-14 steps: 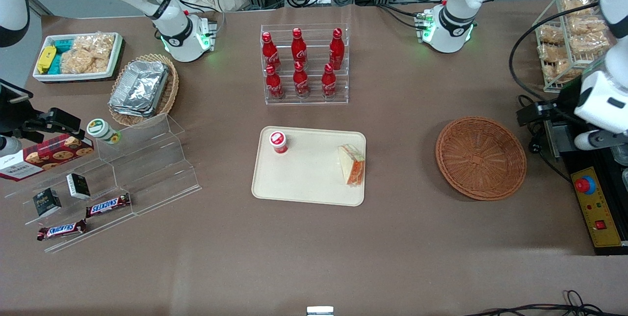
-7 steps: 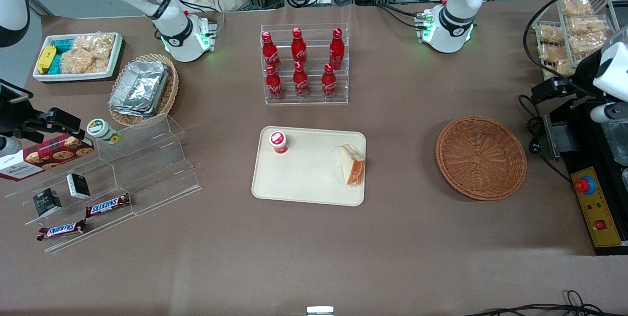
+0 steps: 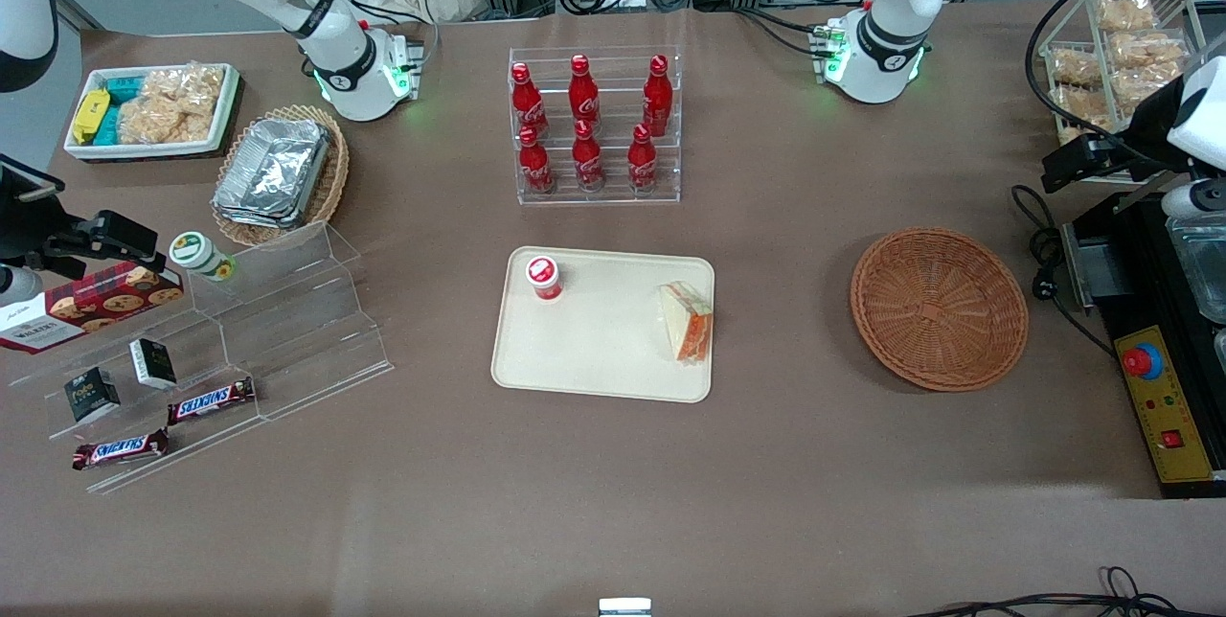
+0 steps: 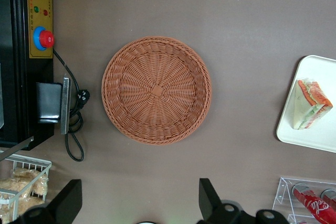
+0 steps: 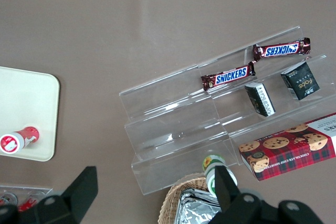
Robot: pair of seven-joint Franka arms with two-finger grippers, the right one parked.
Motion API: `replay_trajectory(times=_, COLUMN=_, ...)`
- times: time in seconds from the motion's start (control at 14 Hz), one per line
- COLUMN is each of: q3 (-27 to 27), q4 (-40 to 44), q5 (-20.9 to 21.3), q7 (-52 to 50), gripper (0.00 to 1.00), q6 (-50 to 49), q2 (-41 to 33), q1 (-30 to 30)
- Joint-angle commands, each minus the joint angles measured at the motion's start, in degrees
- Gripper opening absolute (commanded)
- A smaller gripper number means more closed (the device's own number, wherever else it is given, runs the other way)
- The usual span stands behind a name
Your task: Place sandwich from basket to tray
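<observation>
The sandwich [image 3: 687, 320] lies on the cream tray [image 3: 603, 354], at the tray's edge nearest the basket; it also shows in the left wrist view [image 4: 311, 103] on the tray's corner [image 4: 315, 136]. The round brown wicker basket [image 3: 939, 308] is empty, as the left wrist view [image 4: 156, 89] confirms. My left gripper [image 3: 1078, 167] hangs high at the working arm's end of the table, farther from the front camera than the basket. Its fingers [image 4: 210, 200] stand wide apart with nothing between them [image 4: 139, 203].
A small red-capped bottle [image 3: 544, 277] stands on the tray. A rack of red cola bottles [image 3: 594, 124] stands farther back. A black control box with a red button [image 3: 1164, 387] and a wire rack of snacks [image 3: 1121, 52] flank the basket. Clear acrylic steps [image 3: 249, 339] stand toward the parked arm's end.
My left gripper has drawn up and away from the basket, farther from the front camera and toward the working arm's end. The sandwich has stayed on the tray.
</observation>
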Motion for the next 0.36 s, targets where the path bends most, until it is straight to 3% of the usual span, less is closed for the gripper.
replay_trajectory(times=0.0, q3=1.18, q4=0.29, q5=-0.65, q7=0.98, gripper=1.00, q6=-0.09, q2=-0.56, q1=0.09)
replay_trajectory(times=0.29, q3=2.07, q4=0.64, q5=-1.09, q7=0.98, gripper=1.00, q6=-0.18, q2=-0.64, q1=0.08)
